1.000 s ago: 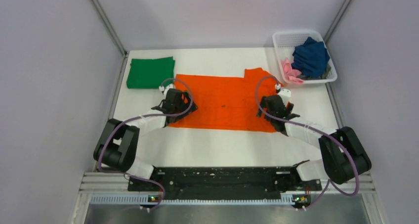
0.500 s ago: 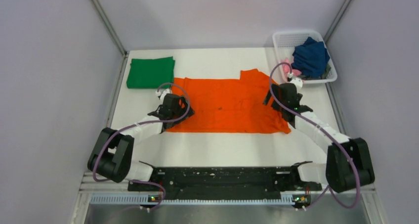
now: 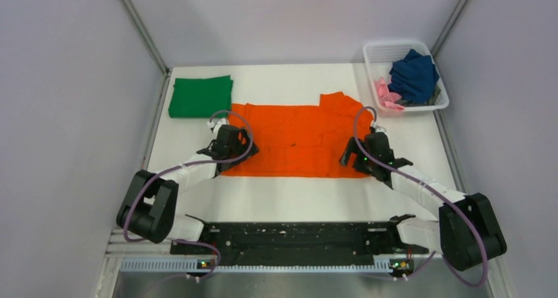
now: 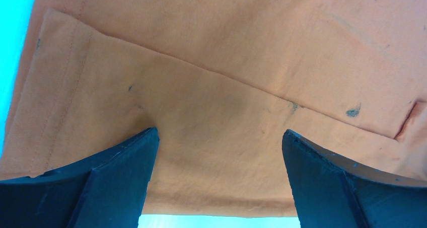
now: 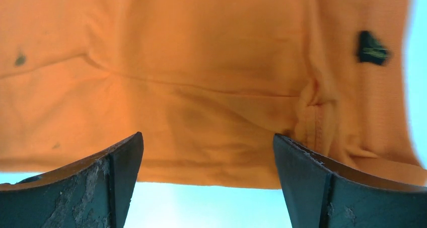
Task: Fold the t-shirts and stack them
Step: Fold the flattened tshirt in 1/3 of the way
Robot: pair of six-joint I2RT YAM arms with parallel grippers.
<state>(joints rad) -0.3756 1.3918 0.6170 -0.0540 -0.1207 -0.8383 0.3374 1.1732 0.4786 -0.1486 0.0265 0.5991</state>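
The bright orange t-shirt (image 3: 299, 139) lies flat on the white table, folded into a long band, with a sleeve sticking out at its far right. My left gripper (image 3: 230, 143) is open over its left near corner. In the left wrist view (image 4: 219, 132) the fingers (image 4: 118, 170) straddle the orange cloth (image 4: 216, 77) at its near hem. My right gripper (image 3: 364, 154) is open over the right near corner. In the right wrist view (image 5: 207, 136) its fingers stand apart over the orange cloth (image 5: 201, 62). A dark green t-shirt (image 3: 201, 96) lies folded at the far left.
A white mesh basket (image 3: 397, 43) stands at the far right corner. It holds a crumpled navy blue shirt (image 3: 413, 74) and a pink shirt (image 3: 387, 93). Grey walls close in the table on the left, the right and the back.
My right gripper swung out toward the basket, then came back down-left onto the shirt's right near corner. The left gripper shifted slightly left, then stayed. The shirt's right edge sits further left.
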